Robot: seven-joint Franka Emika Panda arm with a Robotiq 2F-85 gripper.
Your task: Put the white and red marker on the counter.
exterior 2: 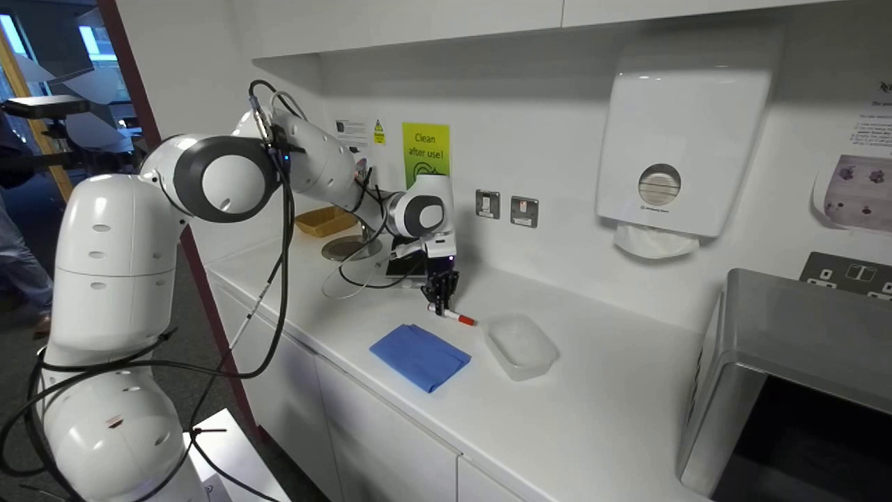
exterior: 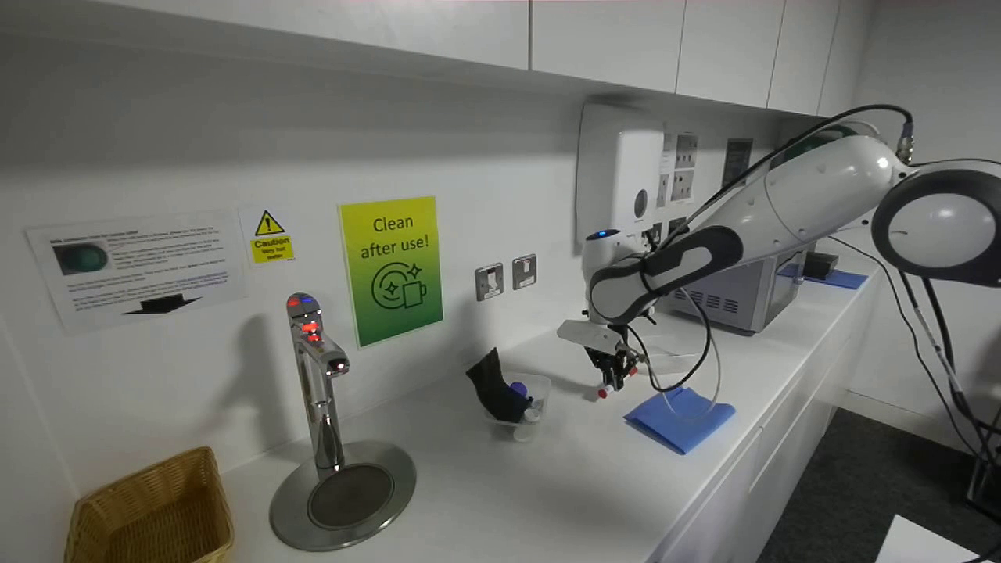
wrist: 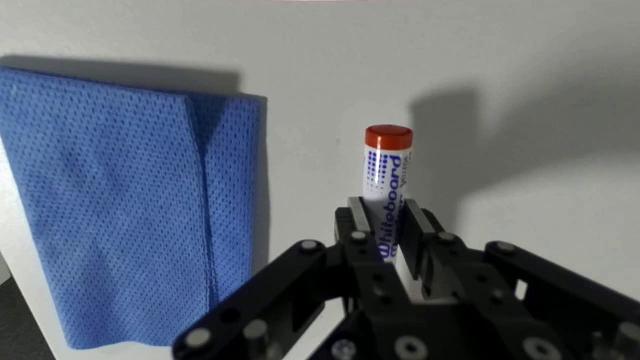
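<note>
Blue cloth (wrist: 115, 215) and clear tub (exterior 2: 520, 347) near end effector (wrist: 386, 215), marker (wrist: 387, 175) in its pinch.

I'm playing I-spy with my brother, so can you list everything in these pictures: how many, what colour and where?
counter: 1, white, along wall
cloth: 1, blue, on counter
marker: 1, white and red, in the hand
tubs: 2, clear, on counter
unclear item: 1, black, in one tub
drain: 1, silver, in counter
tap: 1, silver, at drain
basket: 1, tan, near tap
microwave: 1, grey, on counter
flat thing: 1, blue, past microwave
towel dispenser: 1, white, on wall
signs: several, white, yellow, green, on wall
switch plates: 2, silver, on wall
cupboards: several, white, overhead
person: 1, blue jeans, in background
arm: 1, white and grey, over counter
hand: 1, black, shut on marker
</note>
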